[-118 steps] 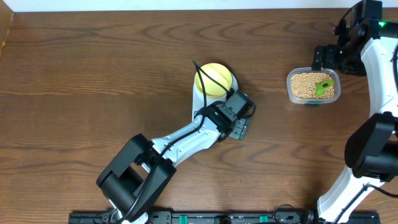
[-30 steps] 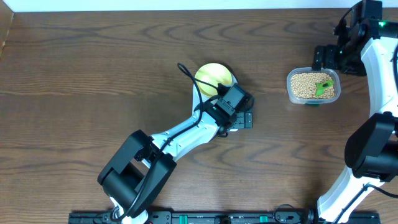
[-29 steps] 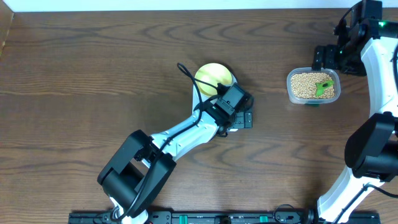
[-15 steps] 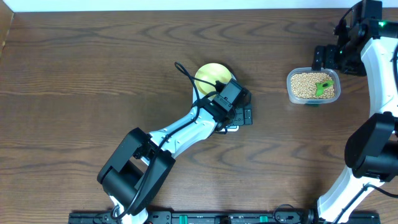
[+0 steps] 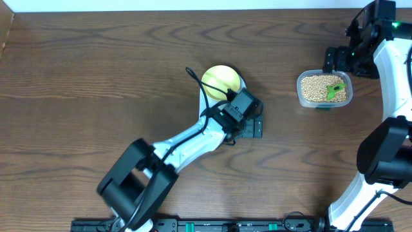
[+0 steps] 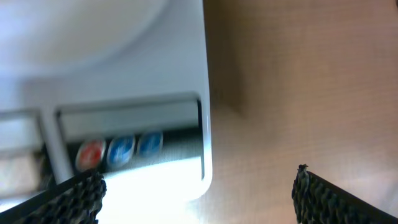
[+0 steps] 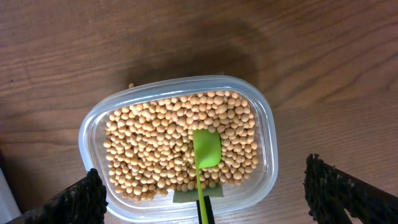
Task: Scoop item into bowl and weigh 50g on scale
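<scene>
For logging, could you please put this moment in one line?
left hand open over scale; right hand open over beans; bowl on scale

Left wrist view: the scale [image 6: 155,68] is blurred, its display [image 6: 127,115] unreadable, its body cut off at 9 and 12 o'clock. Overhead, the left gripper [image 5: 251,126] covers most of the scale and the bowl's [image 5: 219,78] rim at 5 o'clock. Right wrist view: the green scoop's [image 7: 207,149] handle is cut off at 6 o'clock.

Bowl [image 5: 219,78] on scale [image 6: 186,62]; tub [image 7: 267,149] well right, holding beans [image 7: 149,149], scoop [image 7: 206,149] on top.
</scene>
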Action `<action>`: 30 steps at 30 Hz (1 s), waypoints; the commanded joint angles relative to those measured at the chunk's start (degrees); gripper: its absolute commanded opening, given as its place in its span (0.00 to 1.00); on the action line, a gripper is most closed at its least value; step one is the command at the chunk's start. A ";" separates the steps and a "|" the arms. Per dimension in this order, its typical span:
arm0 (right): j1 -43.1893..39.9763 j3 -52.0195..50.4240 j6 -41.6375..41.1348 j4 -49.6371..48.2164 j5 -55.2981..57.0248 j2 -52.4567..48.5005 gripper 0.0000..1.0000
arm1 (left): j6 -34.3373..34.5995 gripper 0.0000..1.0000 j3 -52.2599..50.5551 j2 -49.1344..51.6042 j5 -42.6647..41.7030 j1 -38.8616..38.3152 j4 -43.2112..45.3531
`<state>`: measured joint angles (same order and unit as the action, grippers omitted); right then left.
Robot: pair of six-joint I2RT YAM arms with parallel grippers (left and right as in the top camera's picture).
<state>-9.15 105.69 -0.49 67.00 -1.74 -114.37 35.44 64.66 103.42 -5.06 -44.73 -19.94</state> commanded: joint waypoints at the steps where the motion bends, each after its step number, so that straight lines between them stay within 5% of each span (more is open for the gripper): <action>1: -0.57 0.26 0.15 0.09 -0.31 -0.02 0.99 | -3.76 0.98 -0.28 -8.00 1.75 0.72 -2.93; 8: -0.57 0.26 0.15 0.09 -0.31 -0.02 0.99 | -5.22 0.98 -0.28 -17.00 1.66 2.19 -7.93; 18: -0.57 0.26 0.15 0.09 -0.31 -0.02 0.99 | -5.25 0.98 -0.35 -15.85 1.77 2.19 -7.39; 30: -0.57 0.26 0.15 0.09 -0.31 -0.02 0.99 | -5.16 0.98 -0.35 -15.85 12.81 8.70 -10.91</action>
<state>-9.15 105.69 -0.49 67.00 -1.74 -114.37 31.00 64.31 87.39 4.36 -39.18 -30.15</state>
